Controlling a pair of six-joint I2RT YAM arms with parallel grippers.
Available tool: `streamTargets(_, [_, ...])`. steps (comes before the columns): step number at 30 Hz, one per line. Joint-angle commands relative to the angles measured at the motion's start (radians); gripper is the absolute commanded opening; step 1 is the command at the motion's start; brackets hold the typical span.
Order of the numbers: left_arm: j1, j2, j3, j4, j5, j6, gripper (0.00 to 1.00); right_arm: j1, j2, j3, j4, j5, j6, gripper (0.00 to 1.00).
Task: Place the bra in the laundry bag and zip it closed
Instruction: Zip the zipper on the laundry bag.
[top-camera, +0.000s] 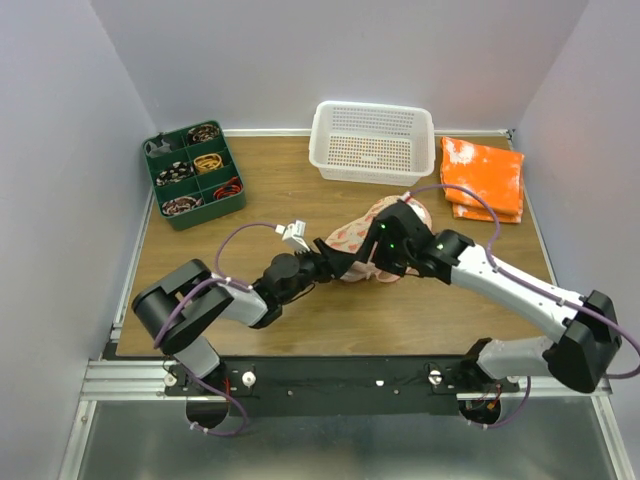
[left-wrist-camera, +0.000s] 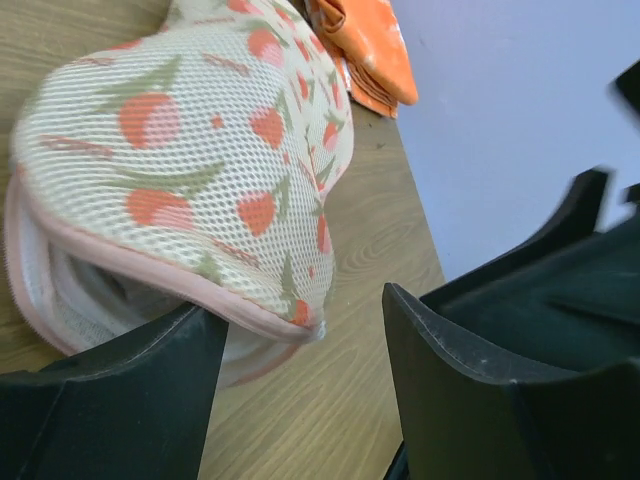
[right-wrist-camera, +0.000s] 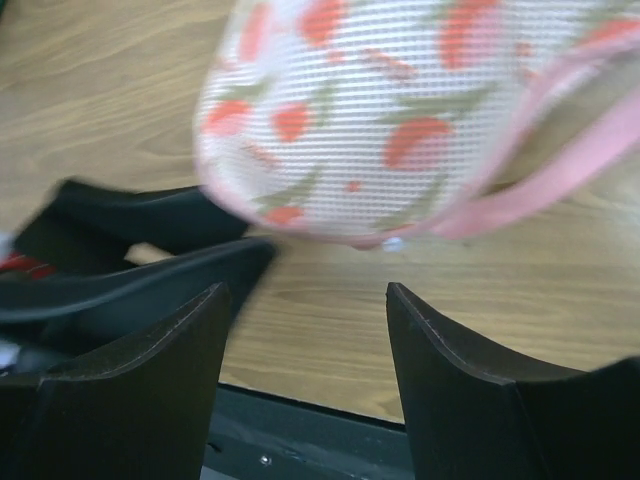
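From above, the left gripper (top-camera: 338, 258) and right gripper (top-camera: 372, 260) cover the middle of the laundry bag (top-camera: 352, 240). Their dark fingertips merge there, and the bag's inside and zipper cannot be made out. Far left of the bag, the contents of the green tray (top-camera: 157, 150) are too small to tell. In the right wrist view the bag is blurred and cut off at the top and right, with the left gripper a dark smear beside it. In the left wrist view the bag runs off the top edge, and the orange cloth (left-wrist-camera: 365, 50) beyond it is cropped too.
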Motion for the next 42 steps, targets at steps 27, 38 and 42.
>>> streamTargets(27, [-0.002, -0.565, -0.029, -0.648, -0.221, 0.212, 0.72, -0.221, -0.363, -0.657, 0.553, -0.040, 0.535, 0.69])
streamTargets(38, [-0.002, -0.554, -0.020, -0.670, -0.220, 0.221, 0.72, -0.250, -0.293, -0.830, 0.877, -0.060, 0.580, 0.67])
streamTargets(42, [-0.002, -0.540, -0.011, -0.657, -0.218, 0.222, 0.72, -0.250, -0.231, -0.882, 1.068, -0.054, 0.567, 0.67])
